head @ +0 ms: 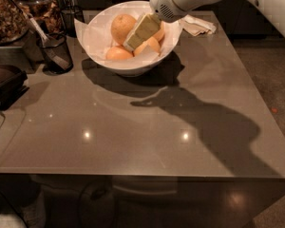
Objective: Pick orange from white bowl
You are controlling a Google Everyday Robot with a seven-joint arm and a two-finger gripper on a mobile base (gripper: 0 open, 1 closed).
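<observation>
The white bowl (133, 69) stands at the back of the grey table (142, 137), lined with thin white paper. It holds several oranges: a large one (122, 27) at the back left, one (118, 54) at the front left, one (151, 45) in the middle and one (160, 33) partly hidden at the right. My gripper (137, 38), cream-coloured on a white arm coming from the upper right, is held above the bowl. It sits between the large orange and the middle one, above them.
A dark glass cup (54, 51) with a utensil in it stands left of the bowl. Jars of dried food (9, 13) are at the back left. A crumpled napkin (197, 25) lies right of the bowl. A dark object (4, 84) sits at the left edge.
</observation>
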